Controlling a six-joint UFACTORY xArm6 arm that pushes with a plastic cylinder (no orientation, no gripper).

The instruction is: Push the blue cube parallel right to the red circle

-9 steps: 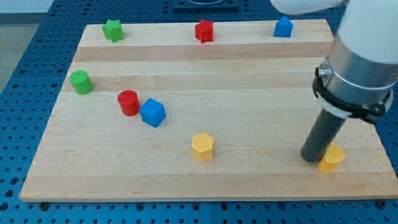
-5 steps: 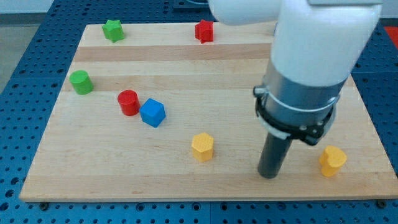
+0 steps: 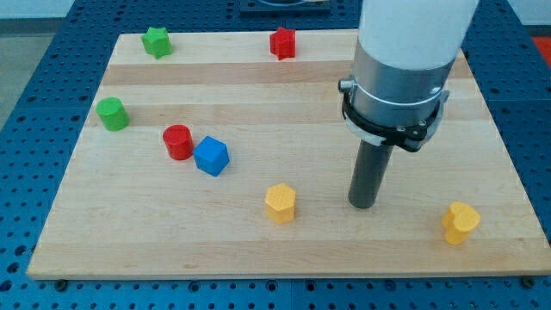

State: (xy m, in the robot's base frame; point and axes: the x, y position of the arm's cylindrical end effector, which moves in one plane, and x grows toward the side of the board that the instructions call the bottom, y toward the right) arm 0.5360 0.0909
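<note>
The blue cube (image 3: 211, 156) sits on the wooden board (image 3: 284, 250), left of centre. It touches or nearly touches the red cylinder (image 3: 178, 142), lying just to its lower right. My tip (image 3: 362, 205) rests on the board well to the right of the blue cube, and to the right of a yellow hexagonal block (image 3: 280, 203). The tip touches no block.
A green cylinder (image 3: 112, 114) is at the left edge. A green star (image 3: 156, 41) and a red star-like block (image 3: 282, 42) lie along the top. A second yellow block (image 3: 460, 222) is at the lower right. The arm body hides the top right area.
My tip has moved left across the lower board, away from the lower-right yellow block, then slightly up. The arm now hides the blue block at the top right. No block has moved except the lower-right yellow one, which has shifted slightly.
</note>
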